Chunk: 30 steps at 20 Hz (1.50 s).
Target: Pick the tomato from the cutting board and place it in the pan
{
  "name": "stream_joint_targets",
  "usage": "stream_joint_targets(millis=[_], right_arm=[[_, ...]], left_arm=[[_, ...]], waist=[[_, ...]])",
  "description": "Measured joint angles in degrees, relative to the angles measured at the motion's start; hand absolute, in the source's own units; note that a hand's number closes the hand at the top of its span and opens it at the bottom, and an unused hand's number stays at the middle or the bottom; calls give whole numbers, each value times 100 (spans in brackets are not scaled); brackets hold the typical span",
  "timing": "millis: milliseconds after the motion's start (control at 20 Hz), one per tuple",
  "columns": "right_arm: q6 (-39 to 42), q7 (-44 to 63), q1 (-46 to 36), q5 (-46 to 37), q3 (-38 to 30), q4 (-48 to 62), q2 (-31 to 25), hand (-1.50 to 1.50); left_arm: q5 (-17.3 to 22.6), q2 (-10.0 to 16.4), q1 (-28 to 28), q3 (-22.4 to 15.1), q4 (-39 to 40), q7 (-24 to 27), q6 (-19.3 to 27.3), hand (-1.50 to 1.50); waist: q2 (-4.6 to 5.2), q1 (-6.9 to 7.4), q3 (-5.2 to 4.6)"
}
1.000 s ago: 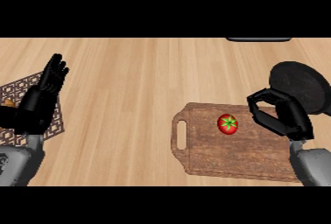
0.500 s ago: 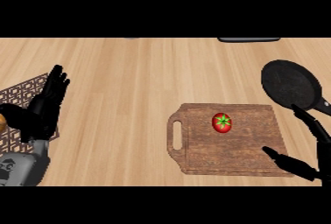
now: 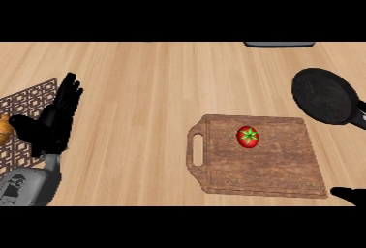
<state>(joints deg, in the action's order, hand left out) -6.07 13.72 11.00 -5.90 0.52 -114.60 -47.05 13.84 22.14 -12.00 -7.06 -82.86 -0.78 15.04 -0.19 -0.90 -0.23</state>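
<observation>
Starting at the left edge of the tabletop (image 3: 157,82), the left robot hand (image 3: 55,121) rests spread, fingers straight and pointing up, holding nothing, beside a patterned mat (image 3: 25,101). A small orange thing (image 3: 4,130) on this mat is cut by the view, and I cannot tell what it is. Further right, the tomato (image 3: 248,136) lies on the cutting board (image 3: 271,169), a little above its middle, apart from the pan (image 3: 325,99) near the right edge. Of the right robot hand (image 3: 349,194) only two small black parts show, one at the lower right corner and a fingertip at the right edge by the pan's handle, so I cannot tell if it is spread or closed. The tomato is round, so I think it could roll off the board if the hand pushes it from the side before closing around it. The pan looks shallow; a tomato released too high could bounce out. Counted: two robot hands, one mat, one orange thing, one board, one tomato, one pan, one grey thing (image 3: 279,44) at the far edge.
</observation>
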Motion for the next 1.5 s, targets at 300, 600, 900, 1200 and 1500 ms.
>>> stream_joint_targets(millis=[300,600,900,1200,1500], right_arm=[[559,1754,-1001,-96,70,-694,-347,-150],[1005,2572,-2195,-139,579,-410,134,-150],[1347,2656,-2538,-320,931,-254,802,-150],[1507,3237,-2872,-877,1344,97,1431,-150],[1629,3428,-2781,-1452,1370,321,1841,-150]], left_arm=[[-43,-46,-318,114,299,-30,-200,0],[-202,-135,-174,168,69,-99,-237,0],[-309,-259,-195,294,-55,-321,-283,0],[-492,-382,-25,358,-60,-138,-374,0],[-567,-452,-60,507,-127,-291,-497,0]], waist=[[21,99,9],[24,155,16],[20,122,20],[20,121,20],[17,101,22]])
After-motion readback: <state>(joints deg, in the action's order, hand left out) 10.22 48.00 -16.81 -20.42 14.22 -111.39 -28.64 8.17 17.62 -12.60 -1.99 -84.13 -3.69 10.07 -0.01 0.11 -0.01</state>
